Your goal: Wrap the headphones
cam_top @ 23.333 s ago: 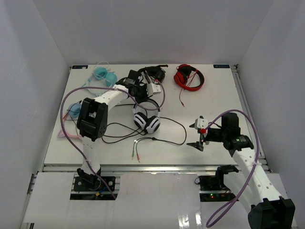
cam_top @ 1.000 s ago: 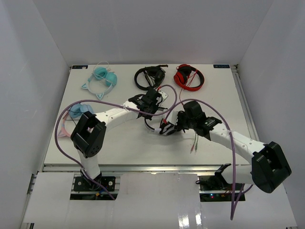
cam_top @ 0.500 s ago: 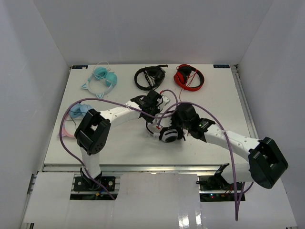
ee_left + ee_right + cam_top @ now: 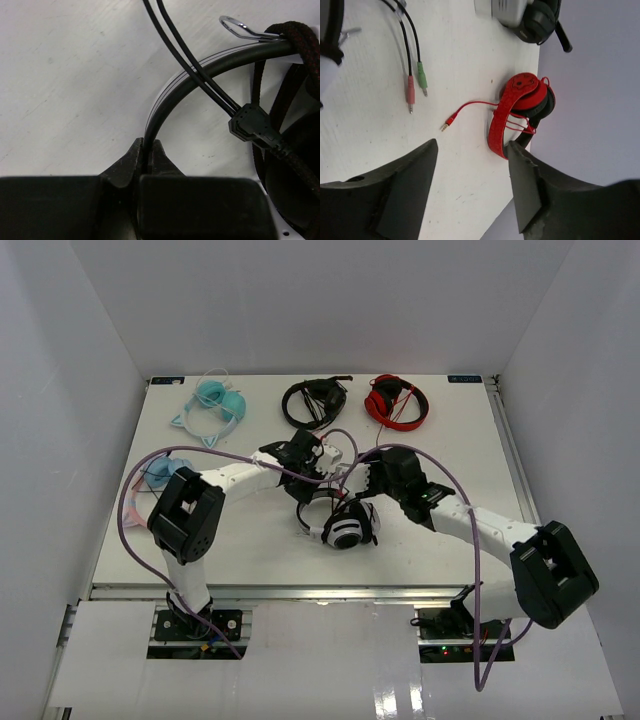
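So the left gripper (image 4: 146, 146) has the headphones (image 4: 345, 528) by the headband, right gripper (image 4: 472, 146) gaping empty just beside them. White table (image 4: 450, 440), white walls (image 4: 320, 310)

Five headphones lie on the desk (image 4: 250, 545): one white-and-black pair (image 4: 345, 528), one black pair (image 4: 313, 400), one red pair (image 4: 395, 400), one teal cat-eared pair (image 4: 212, 405) and one pale blue pair (image 4: 160, 472). Three plugs show: one pink plug (image 4: 411, 93), one green plug (image 4: 422, 82) and one red plug.

Top camera looks down on the flat white table (image 4: 470, 430); left wrist view hugs the left claw (image 4: 146, 150); beyond the right claw (image 4: 472, 146), red plastic headphones (image 4: 520, 107) are shared.
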